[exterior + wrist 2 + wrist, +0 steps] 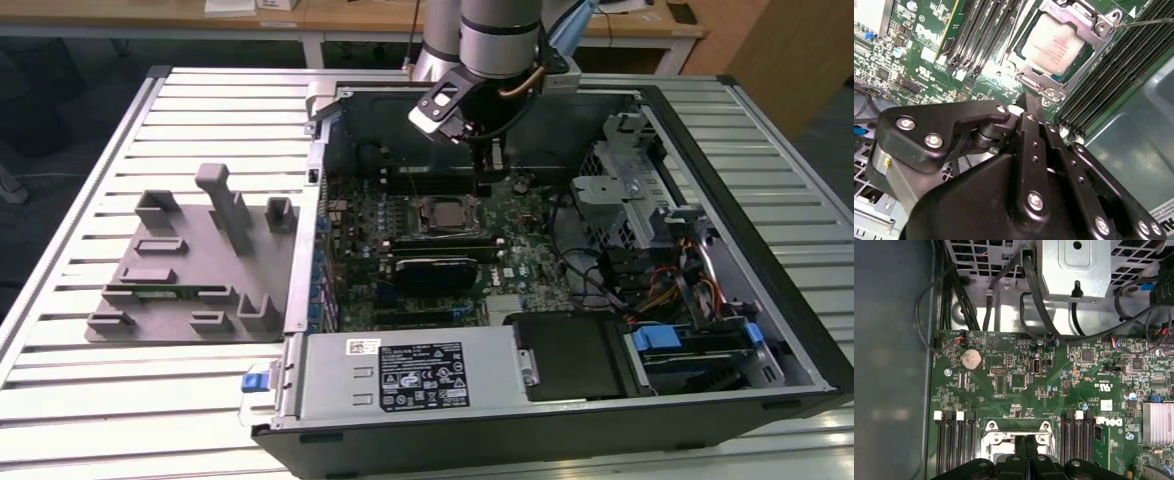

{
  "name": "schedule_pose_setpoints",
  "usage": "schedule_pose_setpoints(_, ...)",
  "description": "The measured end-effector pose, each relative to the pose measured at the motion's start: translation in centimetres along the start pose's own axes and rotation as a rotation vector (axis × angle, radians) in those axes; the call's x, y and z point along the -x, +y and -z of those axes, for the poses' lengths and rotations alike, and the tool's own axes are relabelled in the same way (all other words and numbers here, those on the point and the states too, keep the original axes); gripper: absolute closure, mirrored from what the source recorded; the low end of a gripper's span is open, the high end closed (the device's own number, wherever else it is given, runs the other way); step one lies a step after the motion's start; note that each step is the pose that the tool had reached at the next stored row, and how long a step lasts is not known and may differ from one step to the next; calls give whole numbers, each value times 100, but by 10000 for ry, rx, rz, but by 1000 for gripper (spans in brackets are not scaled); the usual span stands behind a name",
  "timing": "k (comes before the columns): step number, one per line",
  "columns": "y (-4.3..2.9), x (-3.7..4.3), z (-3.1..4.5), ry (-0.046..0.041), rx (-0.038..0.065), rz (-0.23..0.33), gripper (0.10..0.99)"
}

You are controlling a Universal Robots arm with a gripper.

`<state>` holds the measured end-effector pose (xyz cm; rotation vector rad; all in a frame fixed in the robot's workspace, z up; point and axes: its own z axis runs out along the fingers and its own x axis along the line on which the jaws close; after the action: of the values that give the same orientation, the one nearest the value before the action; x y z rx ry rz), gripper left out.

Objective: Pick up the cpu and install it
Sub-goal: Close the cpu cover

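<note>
The cpu (1054, 47), a small square chip with a silvery top, lies flat in its socket on the green motherboard (1019, 365), with the socket's metal frame around its edges. In the exterior view the cpu (447, 213) sits mid-board inside the open computer case. My gripper (478, 140) hangs above the board toward the far side of the case, a little off from the socket. In both wrist views the black fingers (1021, 450) are pressed together, and the gripper (1026, 102) holds nothing.
A grey plastic holder tray (187, 270) stands on the slatted table at the exterior view's left. Memory slots (979, 35) flank the socket. A black block (434, 268) sits on the board nearer the power supply (400, 375). Cables and the drive cage (627, 190) crowd the right.
</note>
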<state>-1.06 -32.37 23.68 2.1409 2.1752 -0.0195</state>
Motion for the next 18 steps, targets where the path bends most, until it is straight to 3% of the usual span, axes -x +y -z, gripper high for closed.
schedule_pose_setpoints(4, 0, -1, -12, -3, -598, 42, 980)
schedule_pose_setpoints(5, 0, -1, -13, -9, -668, 48, 980)
schedule_pose_setpoints(10, -16, 7, -21, 9, -673, 53, 980)
schedule_pose_setpoints(18, -173, 66, -104, 48, -661, 100, 980)
